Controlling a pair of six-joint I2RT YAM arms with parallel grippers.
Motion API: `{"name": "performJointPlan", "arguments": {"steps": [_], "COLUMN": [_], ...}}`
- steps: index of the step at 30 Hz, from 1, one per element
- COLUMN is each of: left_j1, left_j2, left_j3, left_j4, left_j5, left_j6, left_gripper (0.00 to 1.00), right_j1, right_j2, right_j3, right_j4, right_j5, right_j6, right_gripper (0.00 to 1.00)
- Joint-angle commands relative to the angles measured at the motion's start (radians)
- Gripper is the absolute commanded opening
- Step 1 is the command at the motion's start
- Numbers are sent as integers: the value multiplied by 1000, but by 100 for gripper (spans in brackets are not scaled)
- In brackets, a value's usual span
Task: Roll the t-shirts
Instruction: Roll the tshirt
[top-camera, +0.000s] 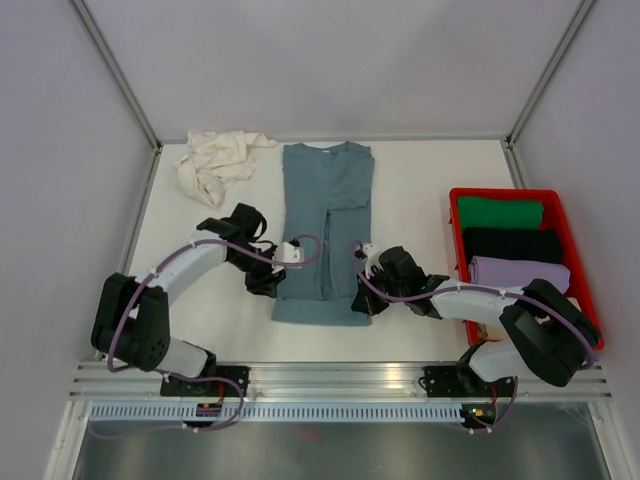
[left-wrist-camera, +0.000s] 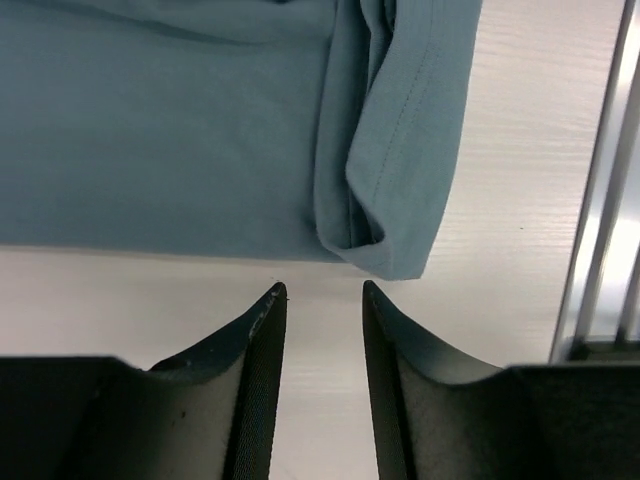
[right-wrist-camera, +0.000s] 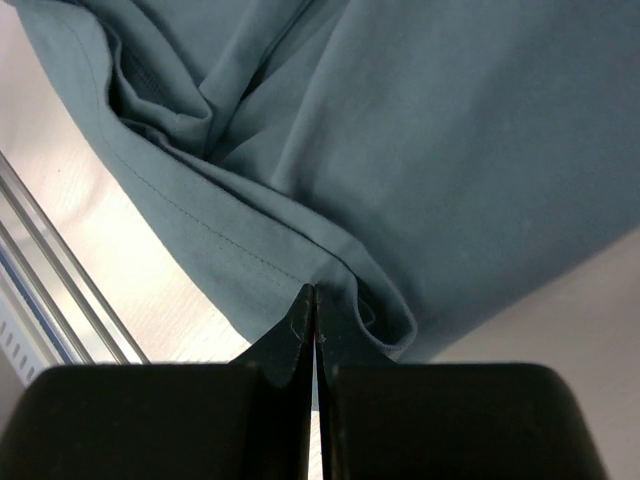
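The blue-grey t-shirt is laid mid-way on the table, long axis near-to-far, collar pointed to the far side; the crumpled cream t-shirt is seen only from above, and the jaws are resolved only by the wrist views — left gripper parted, empty, just short of the hem; right gripper closed tight at the hem, pinch not discernible.

blue-grey t-shirt folded long mid-frame, left gripper and right gripper at its bottom corners, cream t-shirt bunched upper left, red crate of rolled clothes far right
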Motion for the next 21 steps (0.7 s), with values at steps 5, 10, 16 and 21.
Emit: {"name": "performJointPlan", "arguments": {"steps": [5,10,16,21], "left_j1": [-204,-297,-306,-306], "left_j2": [-349,-417,-269,-176], "left_j3": [-173,-260,-274,-265], "left_j4": [178,215,347,368], "left_j5": [-53,-45,-218,-327], "left_j6": [64,72,15,-29], "left_gripper": [41,49,33,26], "right_j1": [-9,-9,-9,-9], "right_j2": [3,5,22,-1], "right_j3": [33,35,50,45], "right_j4": [1,-18,-38,-67], "right_j5": [33,36,36,56], "right_j6": [-8,-28,-39,-53], "right_gripper": [0,0,0,0]}}
